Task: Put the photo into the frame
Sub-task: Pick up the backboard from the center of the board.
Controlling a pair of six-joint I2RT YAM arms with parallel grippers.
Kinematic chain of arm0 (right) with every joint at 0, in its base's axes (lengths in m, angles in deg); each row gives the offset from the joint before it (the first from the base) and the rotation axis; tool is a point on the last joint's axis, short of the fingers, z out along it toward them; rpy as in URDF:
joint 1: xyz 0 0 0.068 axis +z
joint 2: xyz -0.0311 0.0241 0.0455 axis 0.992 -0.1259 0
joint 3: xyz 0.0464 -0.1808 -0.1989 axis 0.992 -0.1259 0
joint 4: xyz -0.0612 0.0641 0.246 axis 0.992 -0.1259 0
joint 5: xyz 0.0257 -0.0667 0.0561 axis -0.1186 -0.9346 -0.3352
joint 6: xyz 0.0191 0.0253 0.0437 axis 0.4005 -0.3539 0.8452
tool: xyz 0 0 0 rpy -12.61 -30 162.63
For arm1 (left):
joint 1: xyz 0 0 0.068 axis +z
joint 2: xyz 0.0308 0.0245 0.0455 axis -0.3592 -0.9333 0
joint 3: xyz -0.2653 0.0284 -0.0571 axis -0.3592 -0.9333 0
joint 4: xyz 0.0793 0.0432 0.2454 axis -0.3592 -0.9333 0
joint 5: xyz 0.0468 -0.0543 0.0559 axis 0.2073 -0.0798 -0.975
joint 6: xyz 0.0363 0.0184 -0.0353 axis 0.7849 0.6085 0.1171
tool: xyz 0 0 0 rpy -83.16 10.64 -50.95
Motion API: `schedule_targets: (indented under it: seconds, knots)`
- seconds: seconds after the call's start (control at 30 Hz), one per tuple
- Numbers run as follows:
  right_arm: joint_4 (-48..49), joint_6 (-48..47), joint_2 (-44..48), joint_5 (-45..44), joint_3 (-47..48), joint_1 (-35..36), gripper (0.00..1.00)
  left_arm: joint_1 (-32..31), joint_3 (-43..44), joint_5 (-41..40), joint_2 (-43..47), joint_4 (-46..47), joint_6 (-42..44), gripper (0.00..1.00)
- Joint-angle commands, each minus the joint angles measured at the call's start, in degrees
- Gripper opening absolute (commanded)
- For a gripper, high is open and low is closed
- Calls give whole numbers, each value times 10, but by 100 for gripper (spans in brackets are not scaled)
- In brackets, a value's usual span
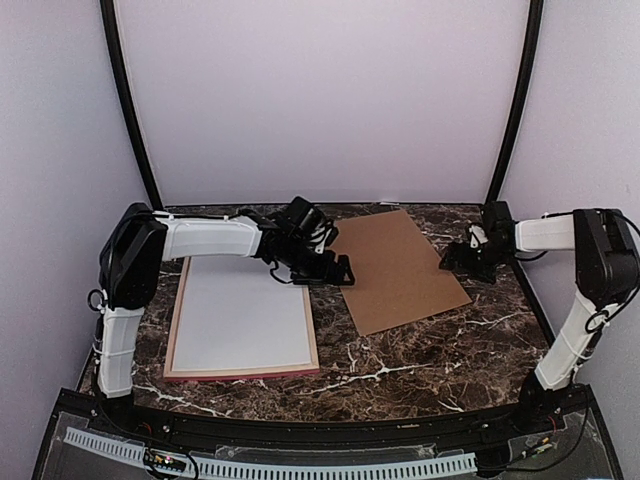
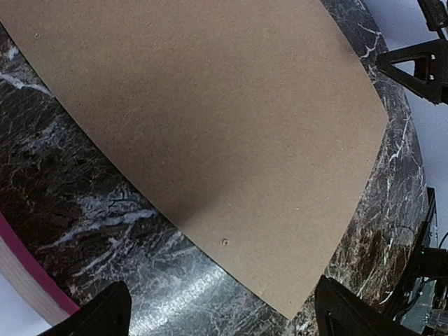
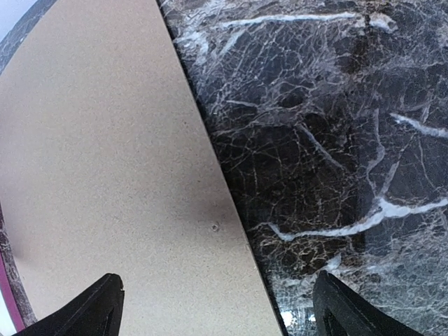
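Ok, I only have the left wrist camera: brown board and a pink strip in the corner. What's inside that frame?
Observer: A blank white sheet fills the frame; no printed picture shows.
Operator: Where does the frame lie?
Observer: Flat on the left half of the table, close to the near edge.
Operator: And the right gripper?
Observer: The right gripper hangs open over the right edge of the board, holding nothing.
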Motion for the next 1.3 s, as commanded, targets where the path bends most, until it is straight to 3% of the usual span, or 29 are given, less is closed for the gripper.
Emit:
schedule_targets:
  seconds: [0.0, 0.53, 1.27]
  knots:
    - [10, -4, -15, 21, 8, -1, 94, -2, 17, -4, -24, 38, -29, 94]
    - [20, -5, -27, 89, -24, -1, 91, -8, 30, -17, -95, 49, -61, 93]
    - [83, 56, 97, 295, -151, -1, 76, -16, -30, 5, -71, 113, -118, 90]
